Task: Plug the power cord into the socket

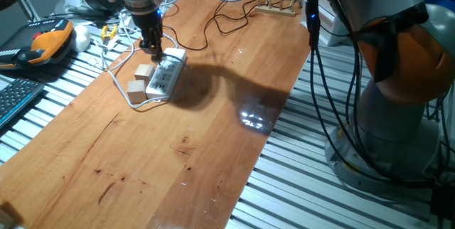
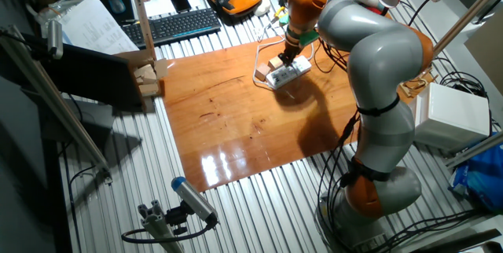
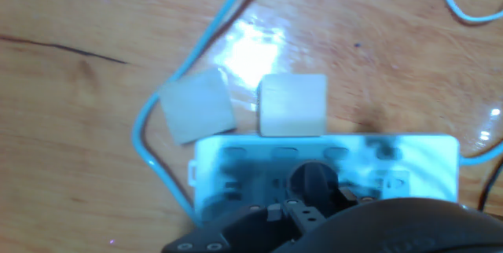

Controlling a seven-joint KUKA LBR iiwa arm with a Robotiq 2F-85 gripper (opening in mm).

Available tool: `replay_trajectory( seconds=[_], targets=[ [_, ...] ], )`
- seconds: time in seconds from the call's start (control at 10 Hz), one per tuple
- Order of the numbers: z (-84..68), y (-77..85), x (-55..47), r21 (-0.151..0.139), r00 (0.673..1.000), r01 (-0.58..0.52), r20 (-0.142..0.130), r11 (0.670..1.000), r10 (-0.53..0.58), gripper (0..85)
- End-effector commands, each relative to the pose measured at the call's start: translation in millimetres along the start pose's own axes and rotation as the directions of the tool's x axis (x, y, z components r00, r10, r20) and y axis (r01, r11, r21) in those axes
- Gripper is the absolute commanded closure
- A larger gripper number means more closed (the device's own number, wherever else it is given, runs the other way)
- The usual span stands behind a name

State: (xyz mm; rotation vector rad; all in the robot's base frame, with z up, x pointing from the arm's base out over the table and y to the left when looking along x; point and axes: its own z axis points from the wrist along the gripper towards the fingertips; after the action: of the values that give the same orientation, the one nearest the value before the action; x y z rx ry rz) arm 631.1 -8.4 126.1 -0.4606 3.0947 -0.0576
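Pincer [image 1: 152, 50] points straight down over the far end of the socket [image 1: 165, 75], tips well above its top face. The fingers are pinching something, can't tell for sure what: in the hand view the pincer [image 3: 314, 194] is a dark blur low in frame, with a round black shape sitting over the middle of the socket [image 3: 326, 174]; could be the plug, not resolvable.

Arm [image 2: 369, 56] arches from its base off the desk edge, elbow high, wrist bent down over the strip; upper part cut off in one fixed view.

Desk [image 1: 178, 158]: wooden top, glare patch near the right edge.

Socket lies flat near the far left corner of the desk, its white cable [image 1: 122, 87] looping round the left side.

Power cord [image 1: 213, 23]: thin black line winding across the far end of the desk toward the pincer; its end disappears behind the fingers, so plug position unclear.

Two tan cubes [image 1: 141, 80] sit just beside the socket's long side; in the hand view one touches the strip, the other is tilted just beside it.
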Motion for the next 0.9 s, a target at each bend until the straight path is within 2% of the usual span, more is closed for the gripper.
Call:
replay_trajectory(
  seconds=[0.0, 0.1, 0.3, 0.6, 0.8],
  targets=[
    [4.0, -3.7, 3.2, 0.005, 1.0, -0.003, 0.008, 1.0, 0.003, 85.0],
    [10.4, -6.4, 7.5, 0.009, 1.0, -0.006, 0.018, 1.0, 0.006, 85.0],
    [15.1, -10.3, 10.9, 0.016, 1.0, 0.002, 0.014, 1.0, -0.002, 85.0],
    [12.5, -10.1, 10.5, -0.013, 1.0, -0.002, 0.002, 1.0, 0.002, 85.0],
    [10.1, -7.6, 7.9, -0.036, 1.0, 0.004, -0.02, 0.999, -0.005, 85.0]
  ],
)
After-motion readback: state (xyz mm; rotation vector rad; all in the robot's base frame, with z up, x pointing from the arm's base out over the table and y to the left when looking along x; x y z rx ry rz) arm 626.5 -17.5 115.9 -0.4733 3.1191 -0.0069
